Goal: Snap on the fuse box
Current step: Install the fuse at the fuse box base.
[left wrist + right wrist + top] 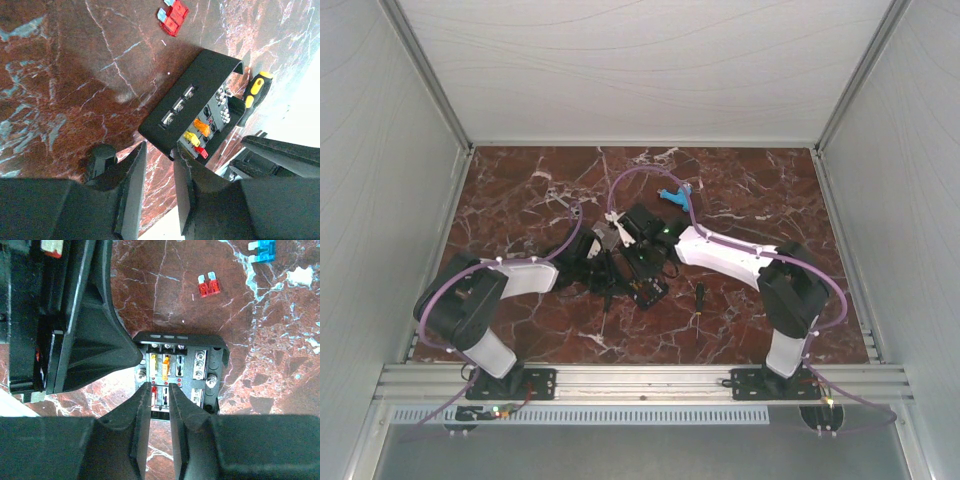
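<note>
The fuse box (200, 371) is a small black square tray lying open on the marble, with yellow, orange and red fuses in its slots. From above the fuse box (648, 290) lies between the two arms. My right gripper (159, 386) hangs over its near row, jaws a narrow gap apart with nothing held. In the left wrist view the fuse box (200, 97) lies just ahead of my left gripper (160, 148). That gripper is mostly shut, bare marble shows between its fingers, and its right fingertip (184, 162) is at the box's near corner.
A yellow-and-black screwdriver (255, 92) lies just beyond the box, and another screwdriver (700, 295) lies to its left. Loose red fuses (172, 17) and a blue fuse (262, 251) lie on the marble. A blue plastic piece (672, 197) sits farther back.
</note>
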`<state>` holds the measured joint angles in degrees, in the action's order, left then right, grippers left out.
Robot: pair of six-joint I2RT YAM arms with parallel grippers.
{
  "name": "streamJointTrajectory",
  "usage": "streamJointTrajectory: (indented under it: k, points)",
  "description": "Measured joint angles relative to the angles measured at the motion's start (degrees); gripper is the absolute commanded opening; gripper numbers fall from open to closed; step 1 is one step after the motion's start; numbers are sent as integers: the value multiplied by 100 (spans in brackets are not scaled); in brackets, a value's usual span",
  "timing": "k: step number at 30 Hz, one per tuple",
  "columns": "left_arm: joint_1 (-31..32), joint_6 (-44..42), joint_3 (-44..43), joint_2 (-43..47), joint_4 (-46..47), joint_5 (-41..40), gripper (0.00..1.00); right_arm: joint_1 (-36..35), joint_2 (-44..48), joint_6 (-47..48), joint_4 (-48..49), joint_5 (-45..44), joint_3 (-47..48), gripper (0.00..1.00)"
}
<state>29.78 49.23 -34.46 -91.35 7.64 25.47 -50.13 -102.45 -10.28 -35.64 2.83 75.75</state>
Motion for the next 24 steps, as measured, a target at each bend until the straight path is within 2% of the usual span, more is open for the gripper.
streamJointTrajectory:
  k: [11,17,24]
  points:
    - [0,-20,0,0,-2,2,28,0,-372,-4,37,136,87,12]
    - [0,-44,2,0,-2,2,28,7,-487,-4,2,107,136,0]
    - [0,-63,0,0,-4,2,28,17,-656,-7,-214,11,343,0]
